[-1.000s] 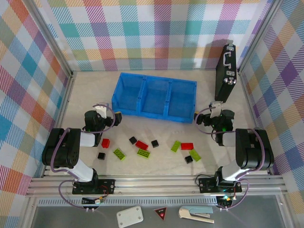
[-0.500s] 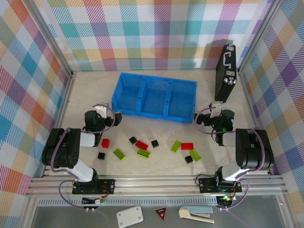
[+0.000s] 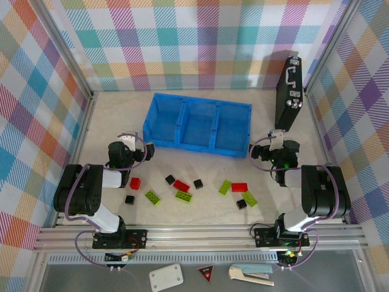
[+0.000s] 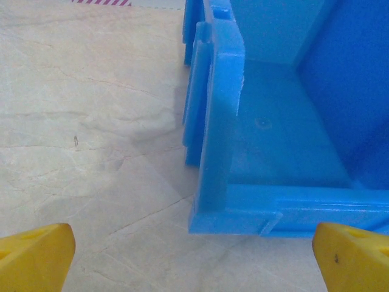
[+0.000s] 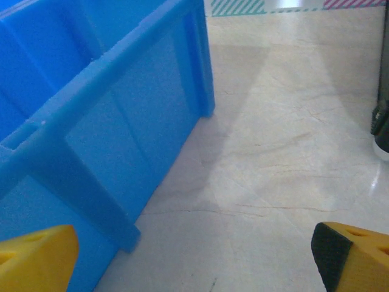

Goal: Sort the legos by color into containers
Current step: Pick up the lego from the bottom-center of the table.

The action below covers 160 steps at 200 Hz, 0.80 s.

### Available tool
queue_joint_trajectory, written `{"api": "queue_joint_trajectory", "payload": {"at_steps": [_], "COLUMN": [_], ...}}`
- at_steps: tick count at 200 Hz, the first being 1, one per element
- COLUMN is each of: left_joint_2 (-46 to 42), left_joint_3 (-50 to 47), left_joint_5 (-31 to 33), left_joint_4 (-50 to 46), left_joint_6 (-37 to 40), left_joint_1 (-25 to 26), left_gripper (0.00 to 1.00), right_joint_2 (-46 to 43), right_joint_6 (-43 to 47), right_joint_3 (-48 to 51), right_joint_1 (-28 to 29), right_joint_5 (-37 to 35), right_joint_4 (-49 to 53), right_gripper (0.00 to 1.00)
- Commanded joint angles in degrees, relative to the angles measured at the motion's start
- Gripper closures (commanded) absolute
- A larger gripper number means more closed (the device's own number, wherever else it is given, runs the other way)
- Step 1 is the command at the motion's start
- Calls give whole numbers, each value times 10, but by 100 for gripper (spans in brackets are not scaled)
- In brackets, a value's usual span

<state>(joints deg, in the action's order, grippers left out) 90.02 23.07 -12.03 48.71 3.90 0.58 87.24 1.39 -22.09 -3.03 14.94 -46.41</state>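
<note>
The legos lie scattered on the pale table in front of the arms: red ones [image 3: 135, 182] [image 3: 181, 185] [image 3: 239, 187], lime-green ones [image 3: 152, 197] [image 3: 225, 187] [image 3: 250, 198] and small black cubes [image 3: 129, 199] [image 3: 198, 183] [image 3: 241, 204]. The containers are three compartments of one blue tray [image 3: 182, 143] behind them. My left gripper [image 3: 141, 149] [image 4: 200, 261] stands open at the tray's near-left corner [image 4: 209, 219], with nothing between its yellow fingertips [image 4: 36, 255]. My right gripper [image 3: 270, 146] [image 5: 194, 261] is open and empty beside the tray's right wall [image 5: 121, 152].
A black upright case [image 3: 289, 91] [image 5: 382, 121] leans at the back right corner. Plaid walls enclose the table on three sides. A white box [image 3: 166, 277], a red triangle sign [image 3: 205, 274] and a stapler-like tool [image 3: 252, 272] lie below the front rail.
</note>
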Motion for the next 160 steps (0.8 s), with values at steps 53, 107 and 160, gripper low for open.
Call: {"api": "queue_joint_trajectory", "payload": {"at_steps": [53,107,160], "left_joint_2": [-118,-180,-227], "left_joint_3": [57,129,244], "left_joint_5": [34,44,16], "left_joint_4": [-190,-389,-606], "left_joint_6": [-26,-92,-132], "left_joint_1": [-2,9,11], "left_gripper": [0,0,0], "right_joint_2": [-116,-192,-230], "right_joint_6": [-20,-94,-173], "right_joint_3": [-56,-115,-150], "right_joint_1": [1,3,45], "right_joint_5": [-30,27,77], "right_joint_4": [187,398,579], "right_gripper": [1,2,15]}}
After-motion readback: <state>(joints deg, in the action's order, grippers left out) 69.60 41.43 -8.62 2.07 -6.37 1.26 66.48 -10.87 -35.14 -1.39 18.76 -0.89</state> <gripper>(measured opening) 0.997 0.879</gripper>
